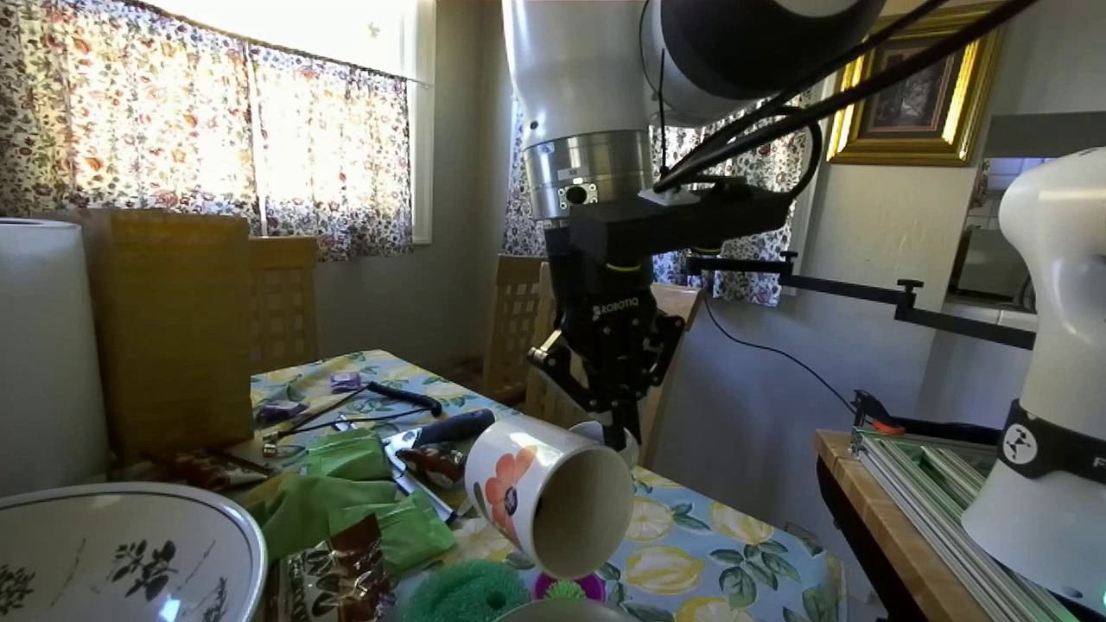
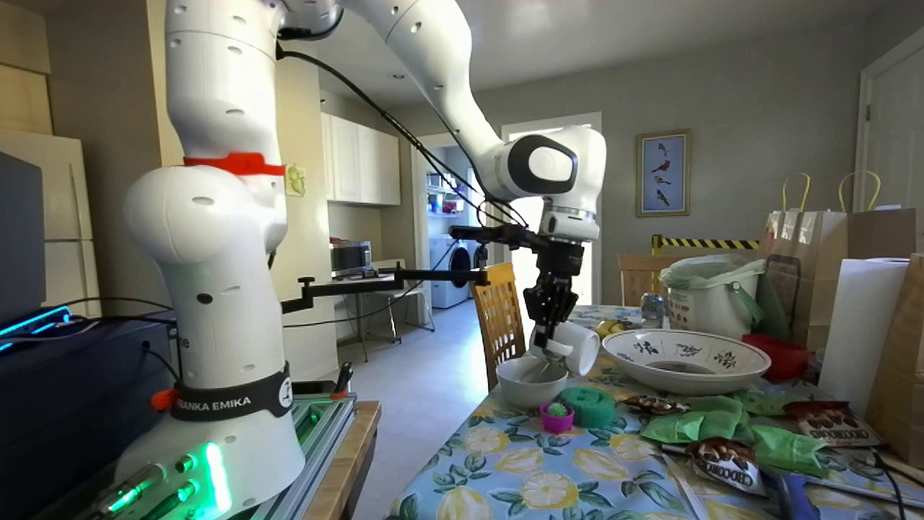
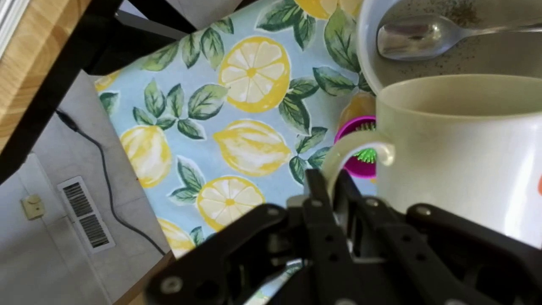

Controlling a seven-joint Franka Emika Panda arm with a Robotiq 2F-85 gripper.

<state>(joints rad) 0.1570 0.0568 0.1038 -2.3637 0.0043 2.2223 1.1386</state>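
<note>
My gripper [image 3: 329, 178] is shut on the handle [image 3: 336, 159] of a white mug [image 3: 457, 165]. Tipped well over to its side, the mug [image 1: 510, 488] shows an orange flower and its open mouth in an exterior view. In an exterior view the gripper [image 2: 545, 338] holds it just above a white bowl [image 2: 530, 393]. Inside that bowl lie a metal spoon [image 3: 417, 38] and dark specks, seen in the wrist view; the mug hides part of the bowl there. I cannot see the mug's bottom inside.
A magenta cup with green bristles [image 2: 556, 422] and a green sponge [image 2: 588, 408] stand close by the bowl. A wide patterned dish [image 1: 130, 561], green wrappers [image 1: 337, 501], snack packets [image 2: 725, 466] and a knife handle [image 1: 458, 426] occupy the lemon-print table [image 2: 498, 480].
</note>
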